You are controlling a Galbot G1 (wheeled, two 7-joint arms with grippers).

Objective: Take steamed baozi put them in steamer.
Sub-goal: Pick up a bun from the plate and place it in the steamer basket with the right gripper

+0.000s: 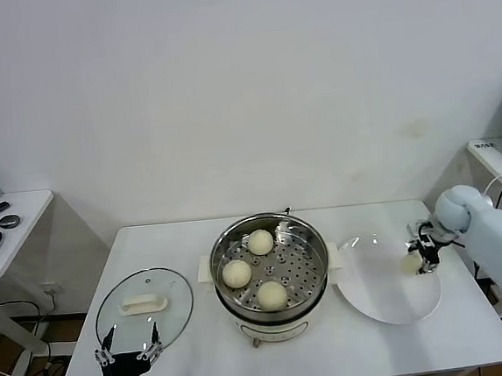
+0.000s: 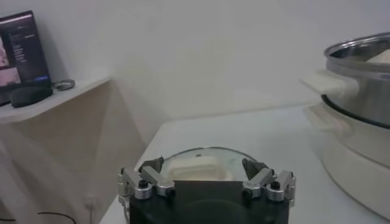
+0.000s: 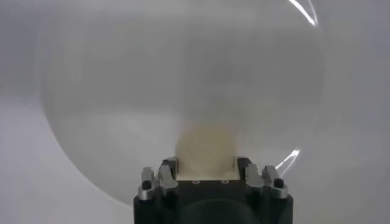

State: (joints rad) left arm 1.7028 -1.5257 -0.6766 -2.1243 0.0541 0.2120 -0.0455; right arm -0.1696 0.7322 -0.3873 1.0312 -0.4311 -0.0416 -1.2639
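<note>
Right gripper (image 1: 419, 259) closing round last baozi (image 3: 206, 151) on plate (image 1: 384, 304); grip gently, centred; left gripper (image 1: 125, 352) open, idle; steamer (image 1: 269, 268) holds three.

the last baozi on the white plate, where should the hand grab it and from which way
Grip the baozi across its round sides at mid-height, coming from above: it is a smooth dome sitting flat on the plate, with nothing beside it. The right hand already straddles it; the bun shows between its fingers.
</note>
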